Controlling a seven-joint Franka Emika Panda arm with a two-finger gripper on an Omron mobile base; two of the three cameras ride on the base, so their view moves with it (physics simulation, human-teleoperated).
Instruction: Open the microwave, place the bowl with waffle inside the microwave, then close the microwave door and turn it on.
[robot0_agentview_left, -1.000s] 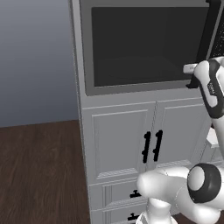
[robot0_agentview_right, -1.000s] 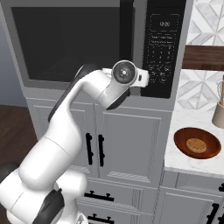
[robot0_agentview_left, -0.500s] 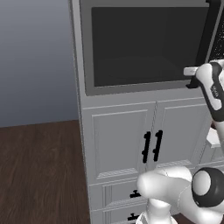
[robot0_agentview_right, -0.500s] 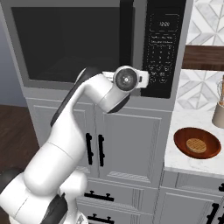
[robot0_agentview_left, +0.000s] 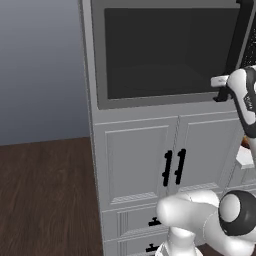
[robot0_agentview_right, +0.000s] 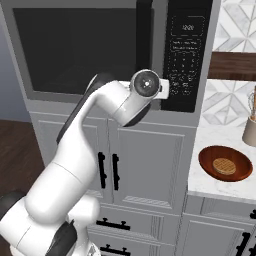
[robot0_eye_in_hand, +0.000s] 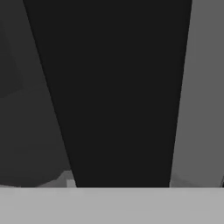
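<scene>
the large grey box microwave (robot0_agentview_right: 115, 50) with its dark glass front sits built in above grey panelled cabinet doors (robot0_agentview_left: 172, 160) with short black handles. its door, a wide grey-framed panel of dark tinted glass (robot0_agentview_left: 170, 50), looks shut, with a long black vertical bar handle (robot0_agentview_right: 144, 37) running down its right side, just left of the black speckled control panel (robot0_agentview_right: 187, 55). the white arm's hand is pressed up against the lower end of that bar. in the hand view the black bar (robot0_eye_in_hand: 116, 92) takes up the middle and runs down between where the pincer tips would be; the tips themselves are hidden, so i cannot tell whether the pincer is clamped on the bar or only set around it, though the pose suggests a grip on the handle.

the small shallow reddish-brown bowl (robot0_agentview_right: 225, 163) with a tan waffle piece (robot0_agentview_right: 223, 165) waits on the white marble table (robot0_agentview_right: 215, 145) to the right, well apart from the hand.

the door is likely stiff and hinged on the left, so it should swing in an arc; holding the rigid bar low gives good leverage, but a smooth bar could slip. the bowl looks light and rigid, best taken by its rim
</scene>
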